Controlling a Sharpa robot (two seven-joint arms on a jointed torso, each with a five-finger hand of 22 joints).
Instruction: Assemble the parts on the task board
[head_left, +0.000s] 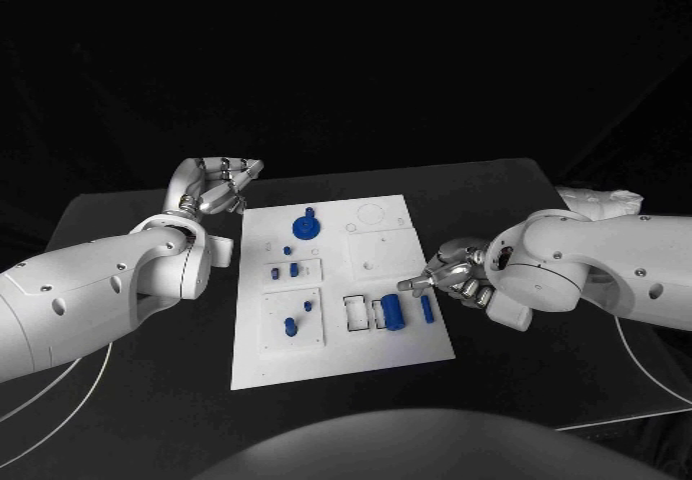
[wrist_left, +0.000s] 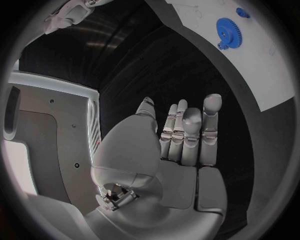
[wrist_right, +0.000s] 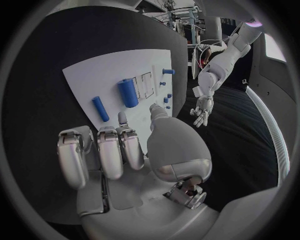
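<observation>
The left hand (head_left: 219, 186) hovered empty, fingers extended, beside the flat white task board's (head_left: 339, 345) far-left corner. The right hand (head_left: 459, 275), fingers curled on nothing, hung by its right edge near a blue cylindrical part (head_left: 391, 311).

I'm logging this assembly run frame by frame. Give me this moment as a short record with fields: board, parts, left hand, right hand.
board: white task board flat on the black table
parts: blue gear at the board's far end; thick blue cylinder and thin blue pin lie side by side near the right edge; smaller blue pieces on the left side
left hand: left hand off the board's far left corner, holding nothing, fingers extended
right hand: right hand at the board's right edge beside the thin pin, holding nothing
</observation>
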